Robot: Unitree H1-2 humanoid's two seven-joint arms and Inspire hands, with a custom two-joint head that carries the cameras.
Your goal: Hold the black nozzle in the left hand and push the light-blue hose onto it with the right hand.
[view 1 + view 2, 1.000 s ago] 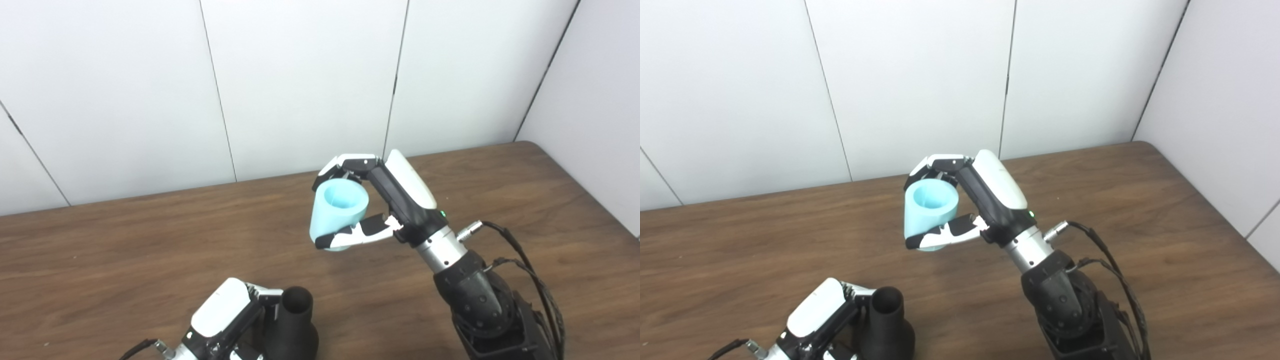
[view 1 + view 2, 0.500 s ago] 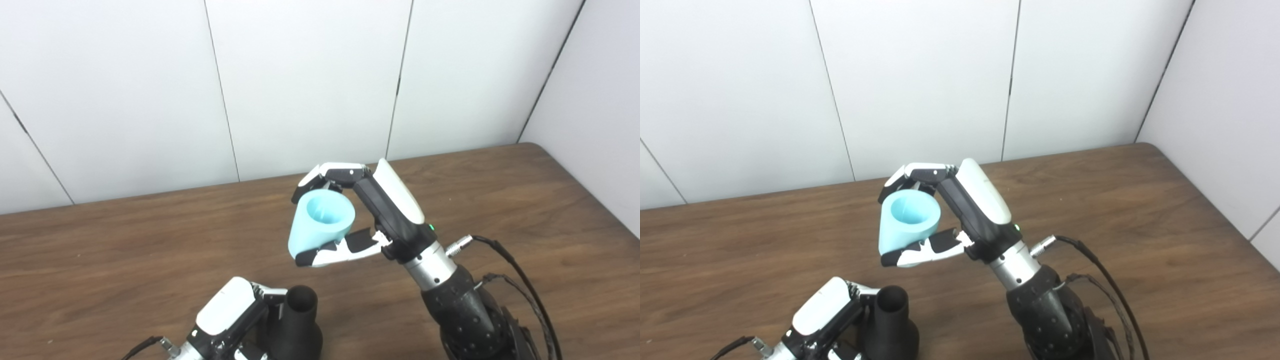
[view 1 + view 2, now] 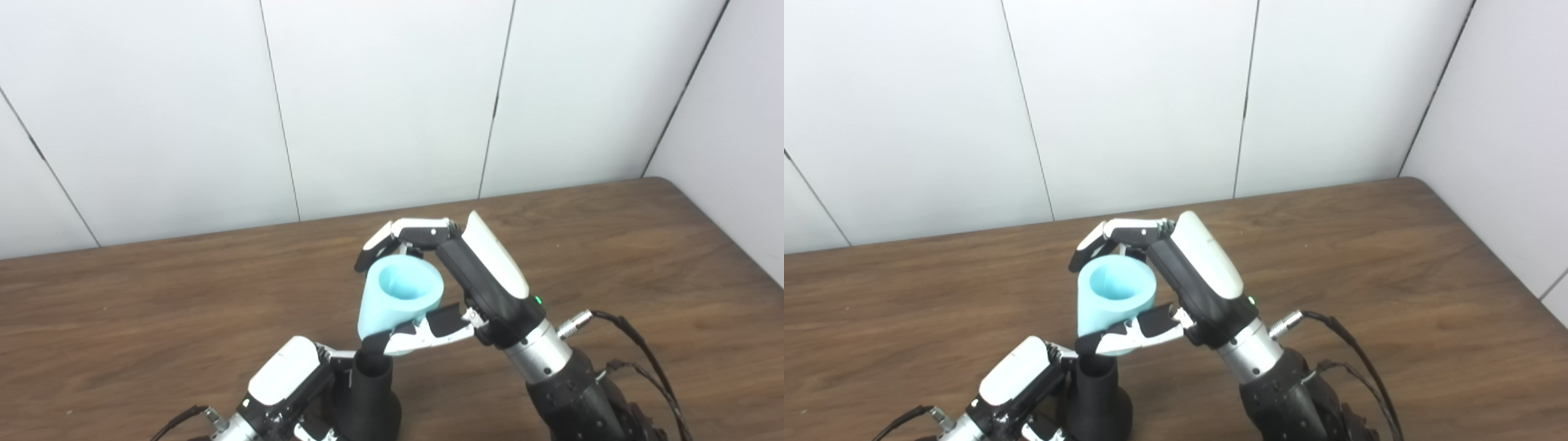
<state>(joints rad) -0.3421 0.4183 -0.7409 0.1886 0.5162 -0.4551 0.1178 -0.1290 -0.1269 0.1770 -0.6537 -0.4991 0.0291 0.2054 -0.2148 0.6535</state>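
The black nozzle (image 3: 372, 398) stands upright near the table's front edge, narrow neck up, with my left hand (image 3: 286, 387) closed around its left side. My right hand (image 3: 456, 288) is shut on the light-blue hose (image 3: 397, 298), a short tapered tube with its wide open end facing up. The hose hangs above and just beyond the nozzle's neck, its lower end not yet on the neck's top; my right thumb (image 3: 422, 334) crosses in front and hides part of that end. In the right eye view the hose (image 3: 1113, 295) sits just above the nozzle (image 3: 1098, 398).
The wooden table (image 3: 153, 306) runs back to a white panelled wall (image 3: 380, 104), which turns a corner at the right. A cable (image 3: 637, 349) trails from my right forearm over the table's right side.
My right hand has carried the hose left and slightly up, from beyond and right of the nozzle to just short of its neck, still a little beyond it. The left hand has kept its hold. The camera has shifted slightly.
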